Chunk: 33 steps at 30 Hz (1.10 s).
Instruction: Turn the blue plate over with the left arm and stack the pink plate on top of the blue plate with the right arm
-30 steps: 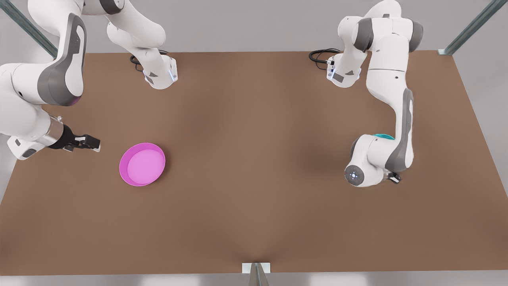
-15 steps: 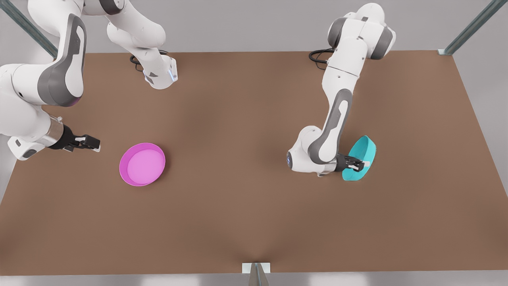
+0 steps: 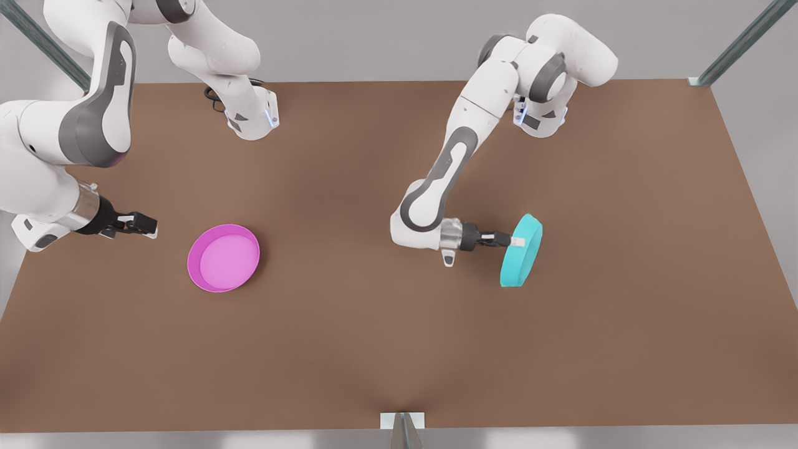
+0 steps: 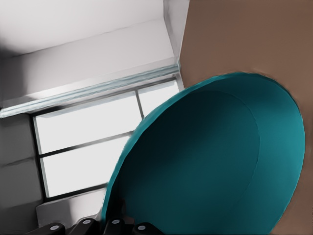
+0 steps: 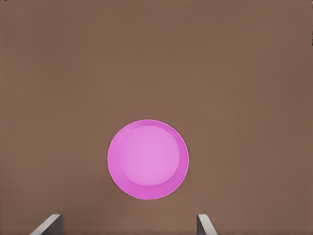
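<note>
My left gripper (image 3: 512, 239) clamped the blue plate (image 3: 522, 252) by its rim, tilted on edge. My right gripper (image 3: 144, 224) waited, fingers spread wide, beside the pink plate (image 3: 224, 257).

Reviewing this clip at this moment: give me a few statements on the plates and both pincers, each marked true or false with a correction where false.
1. The left pincer grips the blue plate by its rim. True.
2. The blue plate lies flat on the table. False: it is held up on edge, steeply tilted.
3. The pink plate sits rim up on the table. True.
4. The right pincer is shut on the pink plate. False: it is open and waits apart from the plate, toward the front view's left.
5. The pink plate is stacked on the blue plate. False: they are far apart.
</note>
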Available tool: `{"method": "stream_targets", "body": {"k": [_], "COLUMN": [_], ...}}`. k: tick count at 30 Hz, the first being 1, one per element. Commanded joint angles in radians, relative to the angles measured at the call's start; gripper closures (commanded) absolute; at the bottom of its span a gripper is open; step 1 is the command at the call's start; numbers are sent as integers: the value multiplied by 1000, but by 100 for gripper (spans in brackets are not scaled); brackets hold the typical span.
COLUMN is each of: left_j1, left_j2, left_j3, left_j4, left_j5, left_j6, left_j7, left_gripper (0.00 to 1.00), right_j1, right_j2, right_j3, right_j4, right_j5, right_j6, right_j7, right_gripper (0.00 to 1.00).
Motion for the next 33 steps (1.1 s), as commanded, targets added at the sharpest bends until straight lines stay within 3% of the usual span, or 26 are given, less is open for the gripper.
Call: {"method": "stream_targets", "body": {"k": [1,10,16,29,30,31,32,33], "left_j1": [-7,-180,-306,-349,-351,-351,-351,-352], "left_j2": [3,85,212,341,341,341,342,345], "left_j3": [5,160,275,340,344,344,344,344], "left_j4": [3,69,196,262,259,254,254,254], "left_j5": [-24,-86,-109,-155,-155,-155,-155,-155], "left_j6": [-2,-28,-36,2,5,7,8,8], "left_j7": [-8,-61,-61,-71,-71,-81,-127,-146], "left_gripper": [79,79,79,79,55,7,0,0], "right_j1": [0,0,0,0,0,0,0,0], "right_j2": [0,0,0,0,0,0,0,0], "right_j3": [-1,-1,-1,-1,-1,-2,-2,-2], "right_j4": [0,0,0,-2,-3,-3,-3,-3], "right_j5": [0,0,-2,-2,-2,-2,-2,-2], "right_j6": [0,-2,-6,-6,-6,-6,-6,-6], "right_j7": [0,0,1,0,0,0,0,0], "right_gripper": [0,0,0,0,0,0,0,0]}}
